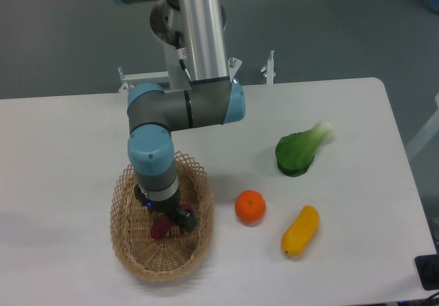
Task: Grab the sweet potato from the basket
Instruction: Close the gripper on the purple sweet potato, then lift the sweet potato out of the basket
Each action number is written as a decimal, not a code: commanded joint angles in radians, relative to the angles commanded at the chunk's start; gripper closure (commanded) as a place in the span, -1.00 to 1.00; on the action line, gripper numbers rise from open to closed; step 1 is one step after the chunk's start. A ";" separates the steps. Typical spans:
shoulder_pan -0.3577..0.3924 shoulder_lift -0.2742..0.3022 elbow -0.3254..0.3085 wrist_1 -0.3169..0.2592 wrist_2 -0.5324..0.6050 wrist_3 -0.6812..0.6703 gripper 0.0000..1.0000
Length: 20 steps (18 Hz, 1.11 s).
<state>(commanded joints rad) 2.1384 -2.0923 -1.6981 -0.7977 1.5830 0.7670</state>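
Note:
The tan wicker basket (pixel 161 261) sits at the front left of the white table. The reddish-purple sweet potato (pixel 160 228) lies inside it, mostly hidden by my gripper. My gripper (pixel 170 222) reaches straight down into the basket, and its dark fingers stand on either side of the sweet potato. The wrist hides the gap, so I cannot tell whether the fingers press on the tuber or whether it still rests on the basket floor.
A round orange fruit (pixel 250 206) lies just right of the basket. A yellow-orange pepper-like vegetable (pixel 300 230) lies further right. A green leafy bok choy (pixel 300 151) lies at mid-right. The arm's column (pixel 199 31) rises behind the basket.

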 joint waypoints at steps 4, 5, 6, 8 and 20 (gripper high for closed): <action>0.000 0.000 0.005 0.000 0.003 0.003 0.18; 0.000 0.002 0.006 0.000 0.003 0.005 0.29; 0.000 0.003 0.008 0.000 0.003 0.005 0.36; 0.000 0.006 0.017 0.000 0.003 0.006 0.39; 0.161 0.126 0.109 -0.078 -0.044 0.148 0.38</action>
<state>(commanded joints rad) 2.2992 -1.9667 -1.5893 -0.8757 1.5386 0.9154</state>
